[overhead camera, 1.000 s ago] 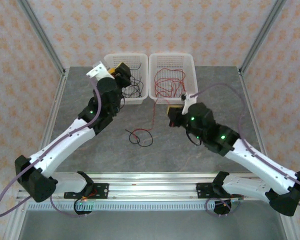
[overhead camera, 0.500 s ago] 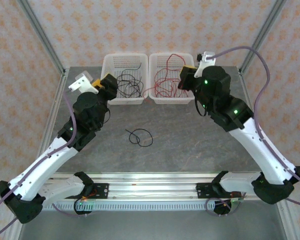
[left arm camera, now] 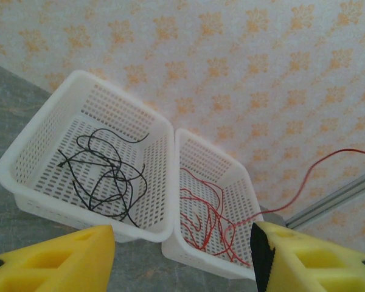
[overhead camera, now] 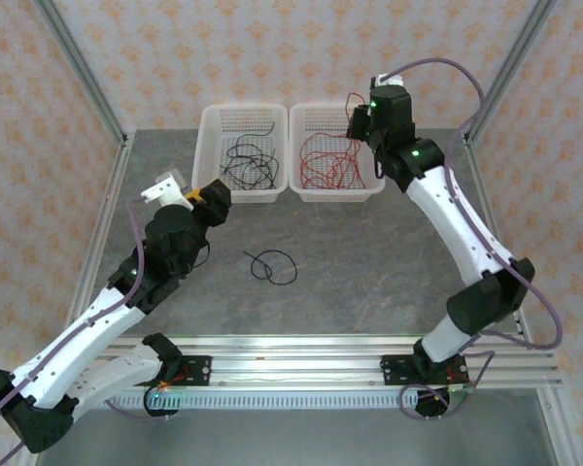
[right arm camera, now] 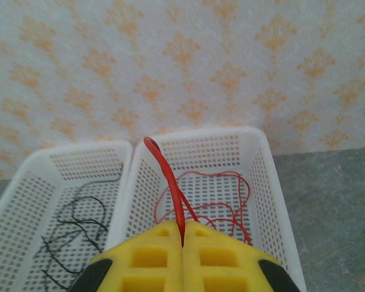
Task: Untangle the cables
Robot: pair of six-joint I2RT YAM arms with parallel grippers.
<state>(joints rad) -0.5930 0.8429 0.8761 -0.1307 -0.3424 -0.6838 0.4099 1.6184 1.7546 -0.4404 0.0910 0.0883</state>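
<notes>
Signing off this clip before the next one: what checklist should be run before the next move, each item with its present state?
1. Right jaws shut on the held red cable: ok.
2. Held red cable runs down into the right basket: ok.
3. Left jaws open, holding nothing: ok.
4. Black cable on the table lies free of any red wire: ok.
5. All black cables in the left basket: not ok, one lies on the table.
6. Held red cable is free of the red pile: cannot tell.
</notes>
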